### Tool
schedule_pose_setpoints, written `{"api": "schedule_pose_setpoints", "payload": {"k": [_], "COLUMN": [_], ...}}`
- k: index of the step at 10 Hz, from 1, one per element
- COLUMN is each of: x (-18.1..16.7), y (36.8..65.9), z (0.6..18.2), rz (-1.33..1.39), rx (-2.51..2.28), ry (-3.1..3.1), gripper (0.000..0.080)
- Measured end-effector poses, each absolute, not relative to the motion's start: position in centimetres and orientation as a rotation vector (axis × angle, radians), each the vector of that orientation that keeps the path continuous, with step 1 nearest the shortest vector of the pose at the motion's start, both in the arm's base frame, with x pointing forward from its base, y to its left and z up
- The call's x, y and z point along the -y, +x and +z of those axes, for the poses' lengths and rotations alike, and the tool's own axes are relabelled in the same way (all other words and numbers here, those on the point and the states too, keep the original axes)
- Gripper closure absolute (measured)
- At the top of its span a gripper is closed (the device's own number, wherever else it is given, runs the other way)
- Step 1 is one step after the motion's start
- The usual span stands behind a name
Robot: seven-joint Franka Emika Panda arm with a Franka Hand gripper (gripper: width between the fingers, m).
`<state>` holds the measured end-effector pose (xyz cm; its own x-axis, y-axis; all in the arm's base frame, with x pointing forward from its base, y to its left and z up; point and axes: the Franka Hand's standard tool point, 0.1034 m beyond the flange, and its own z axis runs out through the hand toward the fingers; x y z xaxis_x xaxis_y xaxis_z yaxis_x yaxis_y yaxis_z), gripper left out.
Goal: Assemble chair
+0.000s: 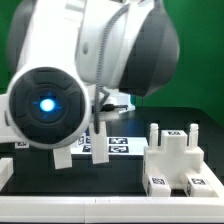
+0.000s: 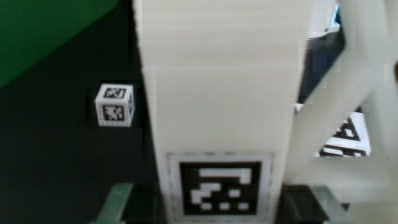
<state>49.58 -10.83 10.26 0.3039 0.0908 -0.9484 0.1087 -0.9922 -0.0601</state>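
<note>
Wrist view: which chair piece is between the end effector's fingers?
The long slab with a tag at its end; the small block and barred piece lie outside them.

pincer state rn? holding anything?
Pincer: closed on the white chair bar, gripping it at its tagged end.

Bright even light is washing out the white slab (image 2: 214, 80); the near arm (image 1: 120, 40) is looking blurred, everything soft.
</note>
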Motion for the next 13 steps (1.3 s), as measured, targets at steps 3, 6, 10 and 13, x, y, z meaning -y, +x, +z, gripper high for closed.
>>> {"api": "schedule_pose_setpoints", "payload": {"k": [3, 6, 10, 13], "x": [10.59, 10.30, 10.10, 10.02], "y": [49.89, 49.65, 49.26, 49.22], "z": [8.75, 8.51, 8.40, 8.31], "rz": [-1.757, -1.778, -1.829, -1.834], "rx": [-0.222, -0.234, -0.233, -0.245], "ry": [2.600, 2.587, 2.558, 2.559], "gripper": [0.0518, 0.0518, 0.0518, 0.0322]}}
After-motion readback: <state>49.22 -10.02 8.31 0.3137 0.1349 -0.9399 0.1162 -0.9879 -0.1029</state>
